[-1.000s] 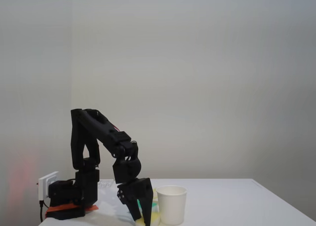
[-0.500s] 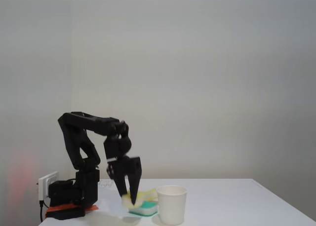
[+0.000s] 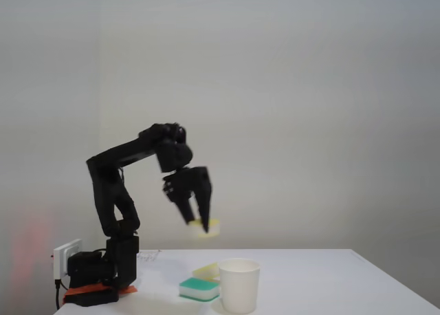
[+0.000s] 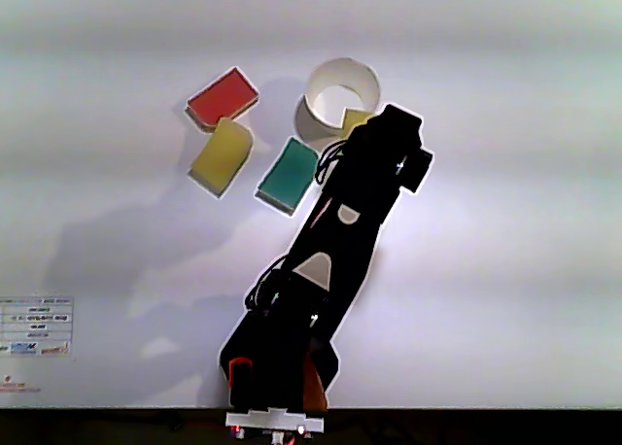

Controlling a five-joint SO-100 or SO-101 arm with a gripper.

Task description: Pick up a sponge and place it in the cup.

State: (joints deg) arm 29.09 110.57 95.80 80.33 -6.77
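In the fixed view my black gripper point(image 3: 198, 221) hangs high above the table, shut on the bright yellow sponge point(image 3: 209, 227). The sponge is well above and a little left of the white paper cup point(image 3: 239, 285), which stands upright on the table. From above, in the other view, a corner of the sponge point(image 4: 356, 121) shows under the arm's head, over the near edge of the cup point(image 4: 325, 77). The fingertips themselves are hidden under the arm there.
A teal-topped sponge point(image 4: 289, 174) lies just beside the cup, also seen at the cup's left point(image 3: 199, 288). A paler yellow sponge point(image 4: 221, 154) and a red one point(image 4: 223, 97) lie farther left. The arm's base point(image 3: 96, 277) stands at the table's left end, with a label sheet point(image 4: 36, 325) near it.
The gripper closed on the yellow sponge down at the table beside the cup, then rose with it to well above cup height.
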